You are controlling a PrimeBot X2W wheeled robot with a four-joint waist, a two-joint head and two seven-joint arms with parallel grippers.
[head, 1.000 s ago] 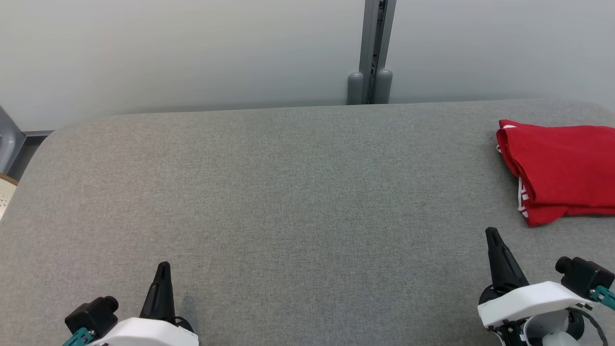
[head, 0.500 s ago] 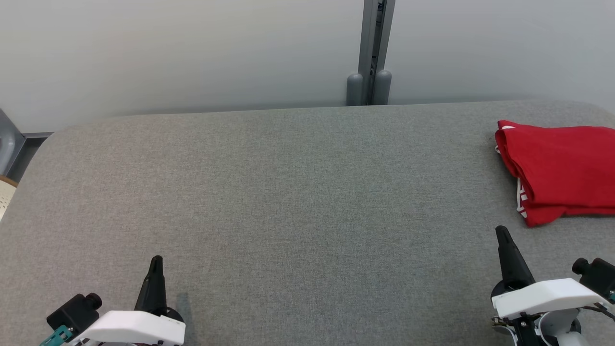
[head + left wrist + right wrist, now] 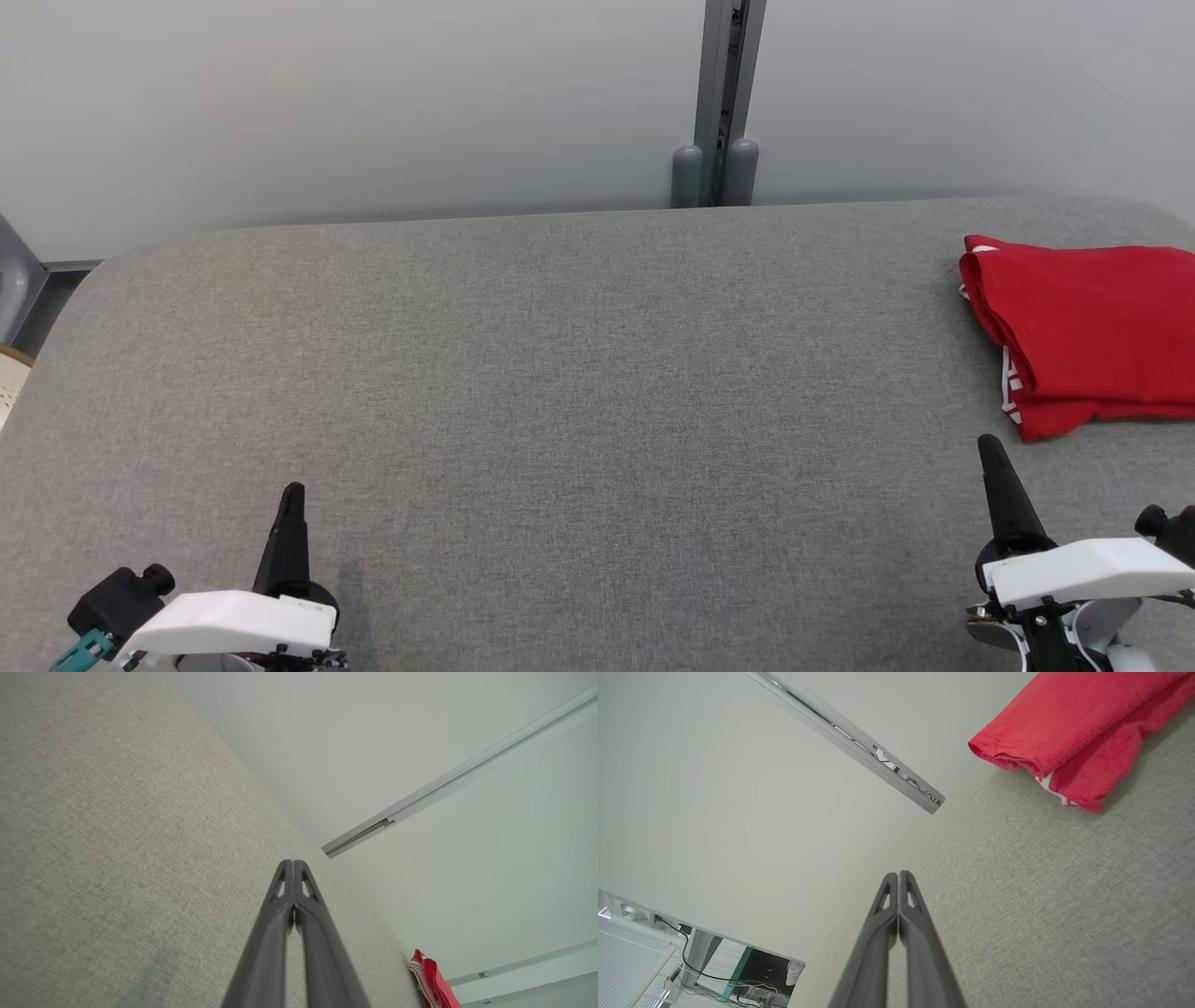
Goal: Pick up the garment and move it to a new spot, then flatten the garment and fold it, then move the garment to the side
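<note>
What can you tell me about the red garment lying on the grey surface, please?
The red garment is folded into a layered stack of knit-looking cloth, with white striped trim peeking out along its left edge. It lies at the far right of the grey fabric surface, running out of the head view's right edge. Only the surface touches it; the right gripper, shut, sits apart, nearer the robot.

Left gripper (image 3: 291, 497) and right gripper (image 3: 989, 450) are pretty much twins: long dark fingers (image 3: 273, 938), slot cutouts, white shell (image 3: 224, 623) at the base, black knobbed block (image 3: 117, 599) beside each shell, teal clip (image 3: 82, 647) beside the left shell
</note>
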